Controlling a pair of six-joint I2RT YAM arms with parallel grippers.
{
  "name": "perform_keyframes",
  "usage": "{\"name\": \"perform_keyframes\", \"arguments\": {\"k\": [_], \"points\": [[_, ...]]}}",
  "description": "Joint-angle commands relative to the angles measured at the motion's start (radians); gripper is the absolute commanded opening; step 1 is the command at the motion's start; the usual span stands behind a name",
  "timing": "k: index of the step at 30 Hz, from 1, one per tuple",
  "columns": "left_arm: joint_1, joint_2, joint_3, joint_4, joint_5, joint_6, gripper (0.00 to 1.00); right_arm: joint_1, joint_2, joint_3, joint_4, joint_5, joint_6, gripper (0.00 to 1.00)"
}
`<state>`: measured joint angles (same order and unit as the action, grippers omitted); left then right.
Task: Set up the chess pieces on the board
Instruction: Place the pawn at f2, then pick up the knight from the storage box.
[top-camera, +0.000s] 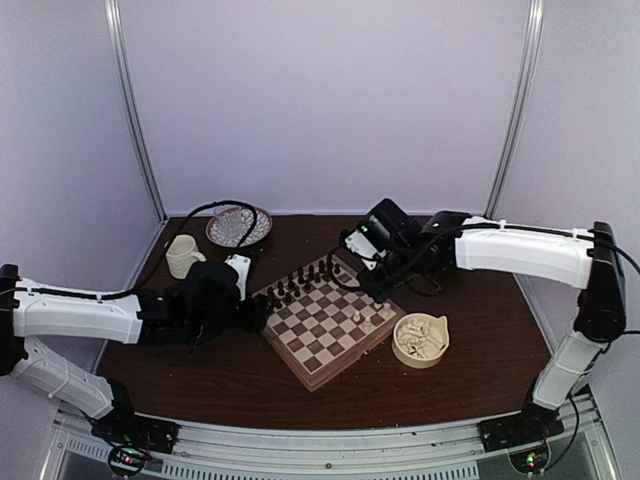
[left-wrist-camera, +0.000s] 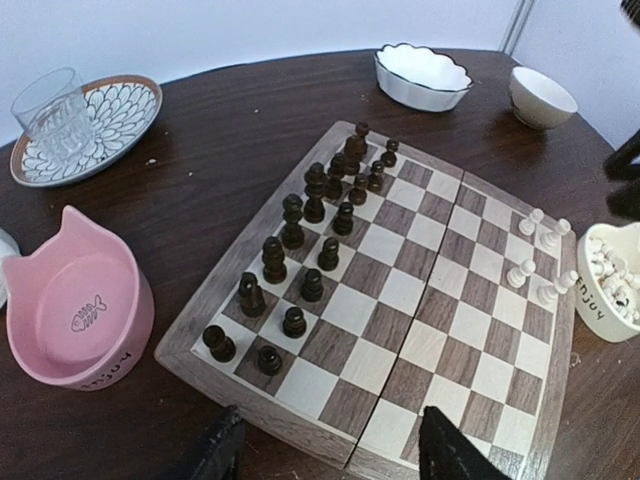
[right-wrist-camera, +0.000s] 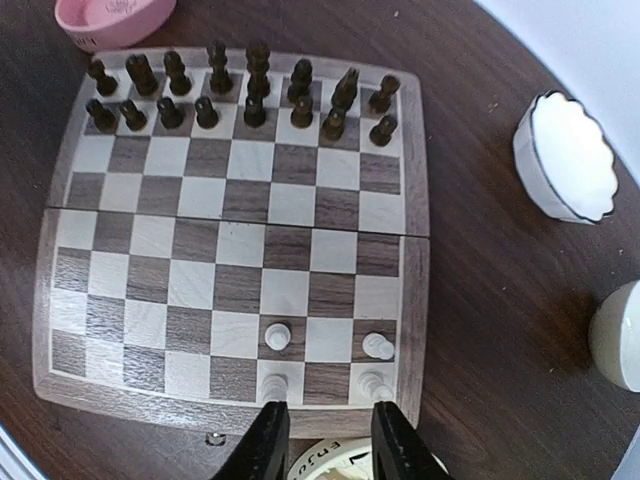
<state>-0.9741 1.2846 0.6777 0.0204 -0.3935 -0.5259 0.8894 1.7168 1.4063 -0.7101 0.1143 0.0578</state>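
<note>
Four chess pieces (right-wrist-camera: 278, 335) stand at 5 o'clock on the board (right-wrist-camera: 200, 240) in right wrist view, opp. the full dark set (right-wrist-camera: 215, 100) at 12, so approx. twelve look left, prob. in the cream bowl (left-wrist-camera: 590, 300); right gripper (right-wrist-camera: 332, 440) & left gripper (left-wrist-camera: 332, 425) both parted, empty.

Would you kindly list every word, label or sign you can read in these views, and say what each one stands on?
"ENJOY": outer wall of the cream bowl holding white pieces, letters running sideways.
"ENJOY": outer wall of the pink cat-eared bowl, upside down, only partly legible.
Fish outline, no words: inside the pink cat-eared bowl.
Nothing else carries readable text.
</note>
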Motion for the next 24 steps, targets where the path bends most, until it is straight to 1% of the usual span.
{"name": "perform_keyframes", "arguments": {"k": [1, 3, 5, 6, 8, 13, 16, 19, 24], "points": [[0.002, 0.011, 0.027, -0.001, 0.062, 0.042, 0.74, -0.001, -0.167, -0.121, 0.137, 0.061, 0.038, 0.32], [0.003, -0.001, 0.004, 0.025, 0.053, 0.038, 0.86, -0.001, -0.239, -0.186, 0.183, 0.083, 0.058, 0.33], [0.002, -0.015, -0.016, 0.046, 0.042, 0.027, 0.97, -0.003, -0.304, -0.249, 0.222, 0.107, 0.091, 0.44], [0.002, -0.021, -0.025, 0.057, 0.043, 0.023, 0.97, -0.005, -0.333, -0.286, 0.250, 0.119, 0.111, 0.49], [0.002, -0.029, -0.033, 0.078, 0.062, 0.027, 0.98, -0.016, -0.368, -0.348, 0.262, 0.139, 0.149, 0.47], [0.002, 0.000, -0.029, 0.117, 0.133, 0.043, 0.98, -0.033, -0.377, -0.414, 0.162, 0.144, 0.317, 0.44], [0.003, 0.024, -0.027, 0.148, 0.171, 0.057, 0.97, -0.033, -0.369, -0.446, 0.133, 0.190, 0.417, 0.41], [0.002, 0.032, -0.029, 0.170, 0.198, 0.072, 0.97, -0.033, -0.351, -0.459, 0.112, 0.232, 0.454, 0.39], [0.002, 0.017, -0.034, 0.177, 0.219, 0.088, 0.96, -0.035, -0.331, -0.505, 0.148, 0.244, 0.497, 0.38]]}}
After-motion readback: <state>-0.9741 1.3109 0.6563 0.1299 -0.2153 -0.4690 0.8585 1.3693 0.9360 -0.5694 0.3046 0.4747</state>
